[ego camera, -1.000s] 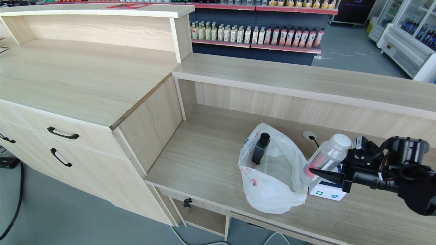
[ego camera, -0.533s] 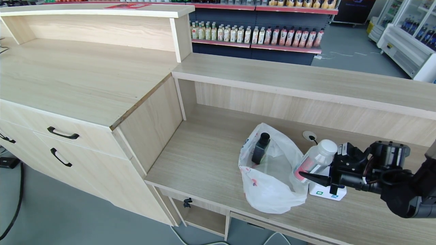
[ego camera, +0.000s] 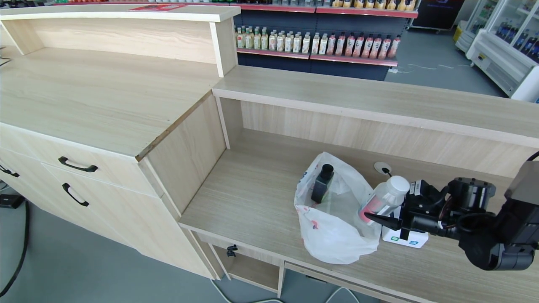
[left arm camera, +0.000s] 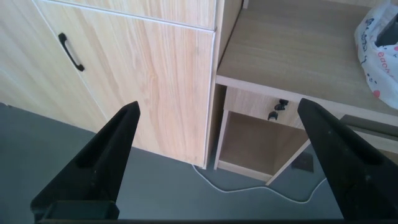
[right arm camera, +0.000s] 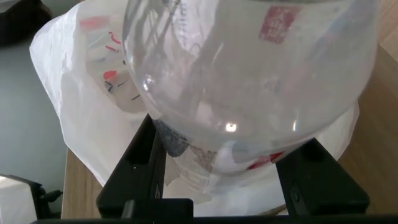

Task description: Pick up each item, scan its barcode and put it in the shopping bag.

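My right gripper [ego camera: 385, 210] is shut on a clear bottle [ego camera: 380, 200] with a white cap and a red-pink label. The bottle leans over the right rim of the white shopping bag [ego camera: 337, 227], its base low at the bag's opening. In the right wrist view the bottle [right arm camera: 249, 68] sits between the dark fingers [right arm camera: 140, 168], with the shopping bag [right arm camera: 81, 112] below it. A dark bottle [ego camera: 322, 183] with a black cap stands inside the bag. My left gripper [left arm camera: 224, 155] is open, hanging off the counter's front beside the cabinet [left arm camera: 149, 74], above the grey floor.
A small white scanner box [ego camera: 404, 239] sits on the counter [ego camera: 252, 198] right of the bag, under my right arm. A cable port [ego camera: 382, 167] lies behind it. A raised ledge [ego camera: 370, 97] runs along the back; a taller cabinet [ego camera: 97, 105] with drawers stands to the left.
My right gripper has carried the clear bottle leftward and down, from above the scanner box to the bag's right rim. The left arm has not visibly moved.
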You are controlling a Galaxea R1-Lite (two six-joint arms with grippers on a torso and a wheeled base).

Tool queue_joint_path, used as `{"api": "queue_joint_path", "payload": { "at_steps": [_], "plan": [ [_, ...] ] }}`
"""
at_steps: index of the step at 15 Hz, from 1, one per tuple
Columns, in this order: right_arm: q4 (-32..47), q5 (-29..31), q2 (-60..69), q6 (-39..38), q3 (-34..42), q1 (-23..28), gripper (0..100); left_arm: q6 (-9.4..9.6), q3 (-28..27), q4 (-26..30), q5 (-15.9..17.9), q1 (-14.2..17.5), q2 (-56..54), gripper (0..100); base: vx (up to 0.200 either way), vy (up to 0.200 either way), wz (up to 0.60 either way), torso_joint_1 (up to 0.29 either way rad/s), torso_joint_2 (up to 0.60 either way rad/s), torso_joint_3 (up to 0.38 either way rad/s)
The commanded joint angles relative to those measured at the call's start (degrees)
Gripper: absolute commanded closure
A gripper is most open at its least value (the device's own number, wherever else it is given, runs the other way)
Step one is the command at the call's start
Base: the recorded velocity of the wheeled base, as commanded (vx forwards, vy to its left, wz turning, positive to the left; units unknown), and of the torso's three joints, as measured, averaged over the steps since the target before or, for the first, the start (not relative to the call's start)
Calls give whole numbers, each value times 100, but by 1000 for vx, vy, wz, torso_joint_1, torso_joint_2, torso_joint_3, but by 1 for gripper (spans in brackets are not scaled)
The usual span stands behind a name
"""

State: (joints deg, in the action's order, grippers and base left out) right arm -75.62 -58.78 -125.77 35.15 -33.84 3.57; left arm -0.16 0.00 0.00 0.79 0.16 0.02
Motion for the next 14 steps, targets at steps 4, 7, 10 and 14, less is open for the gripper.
{"api": "queue_joint_path", "payload": {
  "at_steps": [4,7,10,14],
  "plan": [
    [-164,-2,-237,-69,-70,-94,100,-2,0,0,0,2,-2,0,0,0,0,0,0,0],
    [-366,-2,-369,-148,-105,-164,100,-2,0,0,0,2,-2,0,0,0,0,0,0,0],
    [-445,-2,-457,-166,-149,-225,100,-2,0,0,9,2,-2,0,0,0,0,0,0,0],
    [-454,-2,-501,-166,-202,-234,100,-2,0,0,9,2,-2,0,0,0,0,0,0,0]
  ]
}}
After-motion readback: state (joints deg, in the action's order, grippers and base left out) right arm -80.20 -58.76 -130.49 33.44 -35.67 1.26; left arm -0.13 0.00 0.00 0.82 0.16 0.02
